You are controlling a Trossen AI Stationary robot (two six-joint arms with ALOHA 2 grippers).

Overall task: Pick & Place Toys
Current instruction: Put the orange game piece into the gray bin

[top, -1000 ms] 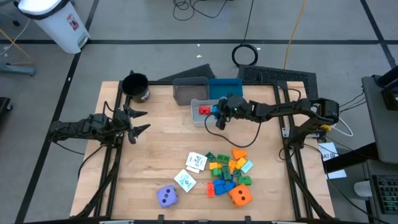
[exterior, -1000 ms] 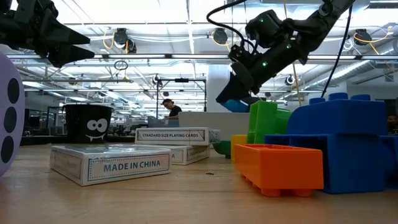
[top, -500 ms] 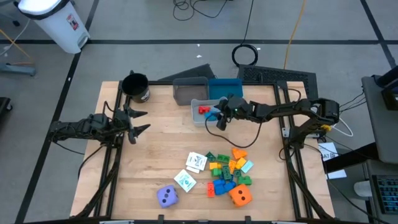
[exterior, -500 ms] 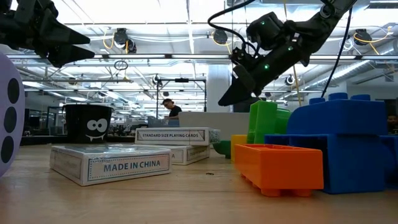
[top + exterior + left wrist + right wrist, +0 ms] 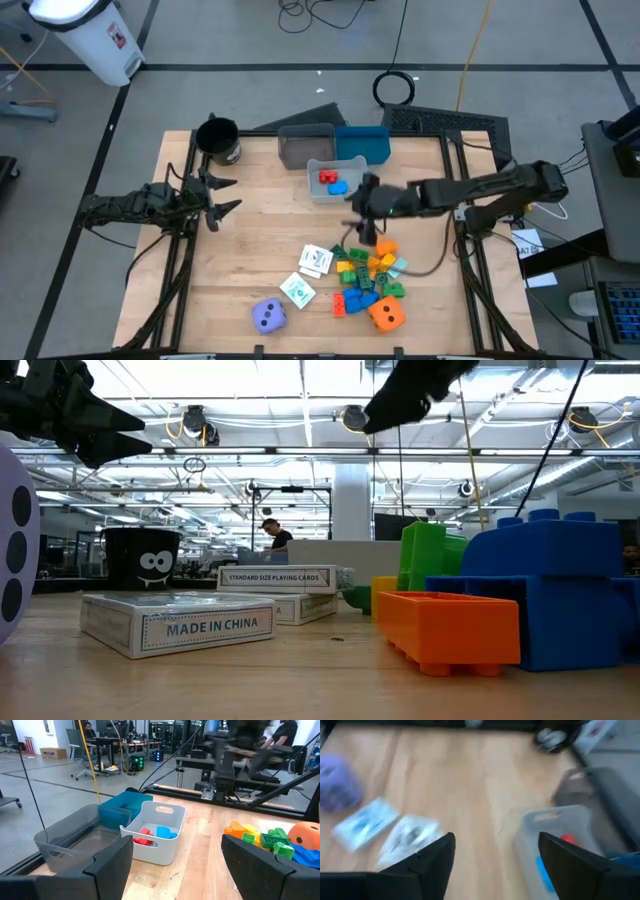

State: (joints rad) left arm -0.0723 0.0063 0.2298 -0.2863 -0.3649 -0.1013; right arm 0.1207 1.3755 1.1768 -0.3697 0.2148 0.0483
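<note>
The toys lie near the table's front: a pile of coloured blocks [image 5: 365,275], an orange die [image 5: 386,315], a purple die [image 5: 268,316] and three white card boxes. A red block [image 5: 325,178] and a blue block [image 5: 338,186] lie in the white bin [image 5: 352,165]. My right gripper [image 5: 358,215] is open and empty, in the air between that bin and the pile; its wrist view [image 5: 496,836] looks down on the bin [image 5: 555,827] and the cards [image 5: 410,835]. My left gripper [image 5: 218,196] is open and empty above the table's left side.
A grey bin [image 5: 305,145] and a blue bin [image 5: 362,143] stand behind the white bin at the far edge. A black cup [image 5: 218,140] stands at the far left corner. Bare wood lies between the left gripper and the pile.
My right gripper has let go of a blue block over the white bin, and the block now lies in the bin beside the red one. The gripper has then risen and swung toward the table's near edge, toward the pile of blocks.
</note>
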